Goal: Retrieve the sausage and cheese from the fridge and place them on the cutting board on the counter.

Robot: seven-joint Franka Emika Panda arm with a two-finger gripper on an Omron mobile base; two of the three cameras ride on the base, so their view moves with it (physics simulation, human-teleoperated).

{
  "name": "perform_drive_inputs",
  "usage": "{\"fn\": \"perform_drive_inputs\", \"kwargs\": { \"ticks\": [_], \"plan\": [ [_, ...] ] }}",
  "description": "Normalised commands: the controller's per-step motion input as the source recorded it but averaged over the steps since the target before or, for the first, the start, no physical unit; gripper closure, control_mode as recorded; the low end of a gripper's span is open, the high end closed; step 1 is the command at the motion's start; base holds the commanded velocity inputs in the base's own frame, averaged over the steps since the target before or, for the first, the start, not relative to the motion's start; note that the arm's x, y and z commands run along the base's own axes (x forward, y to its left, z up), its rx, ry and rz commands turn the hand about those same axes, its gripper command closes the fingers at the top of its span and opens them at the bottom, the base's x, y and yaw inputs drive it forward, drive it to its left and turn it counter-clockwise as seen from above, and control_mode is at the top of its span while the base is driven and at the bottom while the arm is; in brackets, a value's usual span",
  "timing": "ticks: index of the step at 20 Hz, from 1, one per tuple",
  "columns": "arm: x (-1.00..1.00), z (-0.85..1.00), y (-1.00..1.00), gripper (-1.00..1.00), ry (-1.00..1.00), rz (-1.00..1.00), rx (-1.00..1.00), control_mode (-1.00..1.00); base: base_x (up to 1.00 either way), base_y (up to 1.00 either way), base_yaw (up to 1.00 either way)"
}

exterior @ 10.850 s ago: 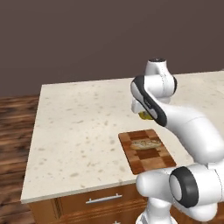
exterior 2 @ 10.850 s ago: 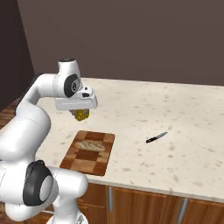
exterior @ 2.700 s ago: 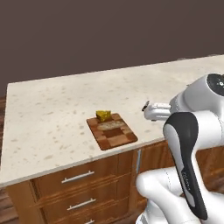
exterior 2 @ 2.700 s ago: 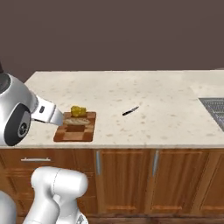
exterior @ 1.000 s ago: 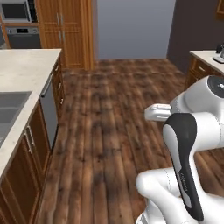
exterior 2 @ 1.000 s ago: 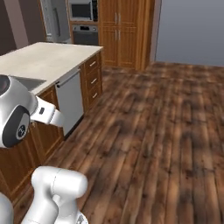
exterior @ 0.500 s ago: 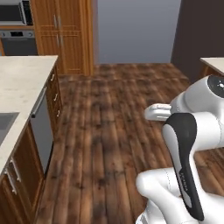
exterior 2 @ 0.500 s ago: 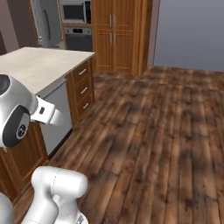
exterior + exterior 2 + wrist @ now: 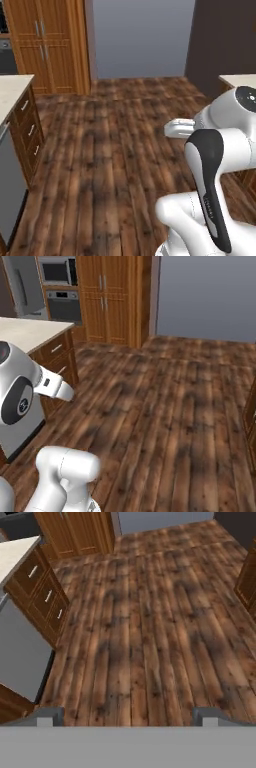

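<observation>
The pincer (image 9: 128, 716) is standing spread wide, its two fingertips (image 9: 49, 714) gripping nothing and hanging over the wooden floor (image 9: 150, 627). One beige worktop (image 9: 25, 331) is sitting left of that floor, and beyond it one grey fridge (image 9: 22, 286) is standing beside the oven (image 9: 62, 306).

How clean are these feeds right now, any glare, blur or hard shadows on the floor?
Left base view: soft and slightly blurred, wood floor evenly lit, no glare. Right base view: same flat light, microwave edges fuzzy. Hand view: floor planks smeared and blotchy, no cast shadows; open gripper tips blurred.
</observation>
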Motion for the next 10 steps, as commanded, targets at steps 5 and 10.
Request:
{"fn": "perform_drive_inputs", "kwargs": {
  "ticks": [5,10],
  "plan": [
    [0.0,0.0,0.0,-1.0,0.0,0.0,0.0,1.0,1.0,-0.52,-0.14],
    [0.0,0.0,0.0,-1.0,0.0,0.0,0.0,1.0,1.0,-0.17,-0.06]
  ]
}}
